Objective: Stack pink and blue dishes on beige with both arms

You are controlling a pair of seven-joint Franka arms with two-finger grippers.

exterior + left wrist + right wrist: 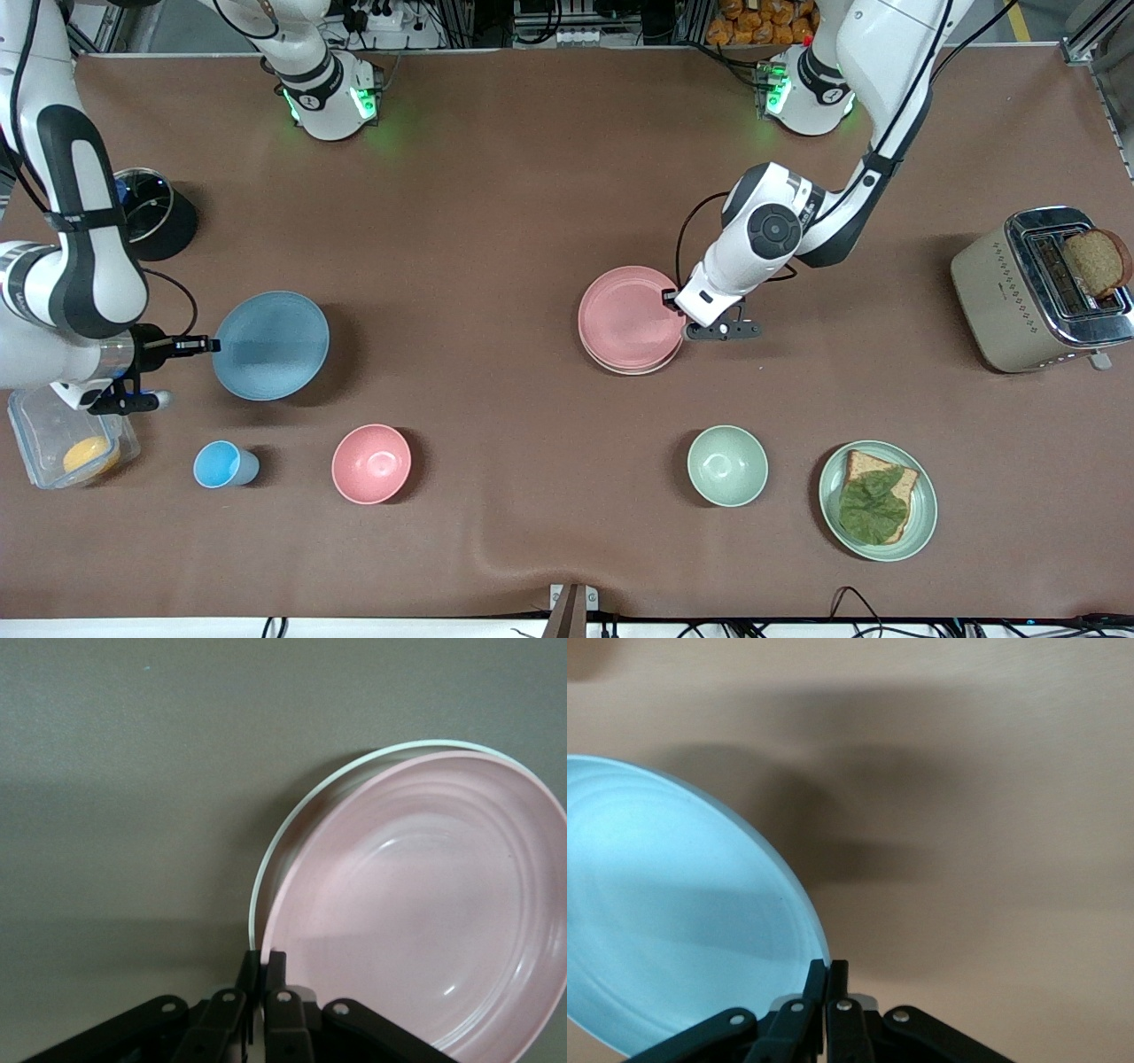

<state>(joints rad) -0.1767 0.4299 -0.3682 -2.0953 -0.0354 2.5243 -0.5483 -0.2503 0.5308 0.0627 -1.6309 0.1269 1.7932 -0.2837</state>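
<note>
The pale pink plate [629,317] lies on the cream-beige plate [631,369], whose rim shows along its nearer edge. My left gripper [673,299] is shut on the pink plate's rim at the side toward the left arm's end. In the left wrist view the fingertips [276,964] pinch the pink plate [416,912], with the beige rim [297,811] showing past it. The light blue plate [270,346] hangs a little over the table toward the right arm's end. My right gripper [211,344] is shut on its rim [826,964].
Nearer the camera stand a small blue cup [221,464], a pink bowl [372,463], a pale green bowl [727,465] and a green plate [921,523] with bread and lettuce. A toaster [1001,301], a plastic box [35,434] and a black lidded pot [168,226] sit at the ends.
</note>
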